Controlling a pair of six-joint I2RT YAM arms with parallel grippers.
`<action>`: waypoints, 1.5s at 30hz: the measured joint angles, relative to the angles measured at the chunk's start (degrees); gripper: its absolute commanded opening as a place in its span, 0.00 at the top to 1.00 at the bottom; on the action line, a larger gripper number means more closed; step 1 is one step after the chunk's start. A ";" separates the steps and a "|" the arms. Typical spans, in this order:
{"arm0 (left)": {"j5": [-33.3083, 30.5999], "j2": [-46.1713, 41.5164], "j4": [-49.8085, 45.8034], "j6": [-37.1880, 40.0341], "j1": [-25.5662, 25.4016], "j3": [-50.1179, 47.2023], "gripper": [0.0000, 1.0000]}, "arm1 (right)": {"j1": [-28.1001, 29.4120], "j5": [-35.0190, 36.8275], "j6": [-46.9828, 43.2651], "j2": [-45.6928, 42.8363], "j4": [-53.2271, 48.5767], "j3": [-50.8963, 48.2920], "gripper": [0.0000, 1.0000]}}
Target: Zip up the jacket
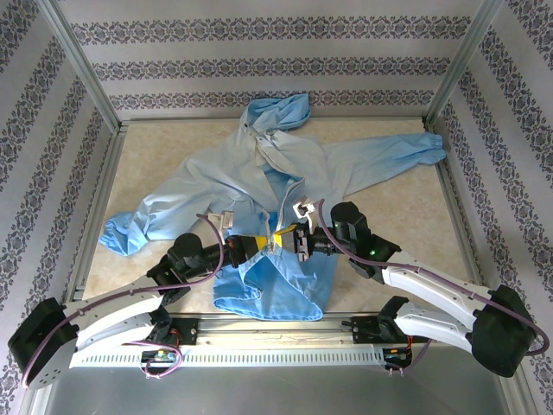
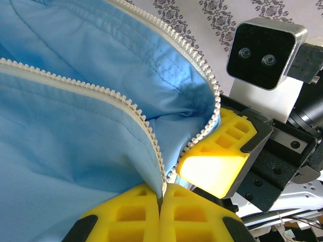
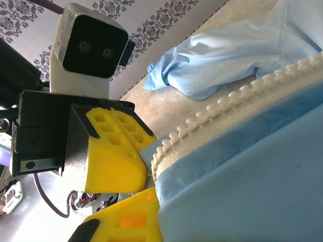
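Observation:
The light-blue hooded jacket (image 1: 259, 173) lies spread on the table, hood far, its front open low down. Both grippers meet at the lower end of the whitish zipper strip (image 1: 288, 197). My left gripper (image 1: 264, 245) (image 2: 162, 194) is shut on one toothed zipper edge (image 2: 146, 136), which runs down between its yellow pads (image 2: 131, 214). My right gripper (image 1: 293, 241) (image 3: 159, 199) sits close opposite, holding the other zipper edge (image 3: 212, 113). One of its yellow fingers (image 3: 126, 222) shows, and fabric hides the other. In the left wrist view that finger (image 2: 222, 151) touches the second row of teeth.
The sleeves stretch out to the far right (image 1: 415, 151) and the near left (image 1: 130, 229). The lower hem (image 1: 268, 303) hangs near the front rail (image 1: 276, 327). Patterned walls and metal posts (image 1: 82, 60) ring the beige table (image 1: 155, 156).

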 measured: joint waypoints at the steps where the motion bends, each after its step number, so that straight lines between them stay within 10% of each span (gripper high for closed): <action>1: 0.17 0.07 0.35 -0.11 0.00 -0.13 1.00 | 0.00 0.00 0.02 0.00 0.11 0.00 1.00; 26: 3.67 -1.75 1.05 -1.62 0.04 -2.45 1.00 | 0.04 3.65 2.60 0.09 1.16 -0.70 1.00; 41: 11.23 6.95 -29.83 4.22 4.00 11.02 1.00 | -1.16 2.29 4.35 15.15 4.26 -0.57 1.00; 45: 12.50 11.61 -36.98 6.75 5.53 13.92 1.00 | -2.51 0.15 4.57 19.56 6.27 -0.57 0.82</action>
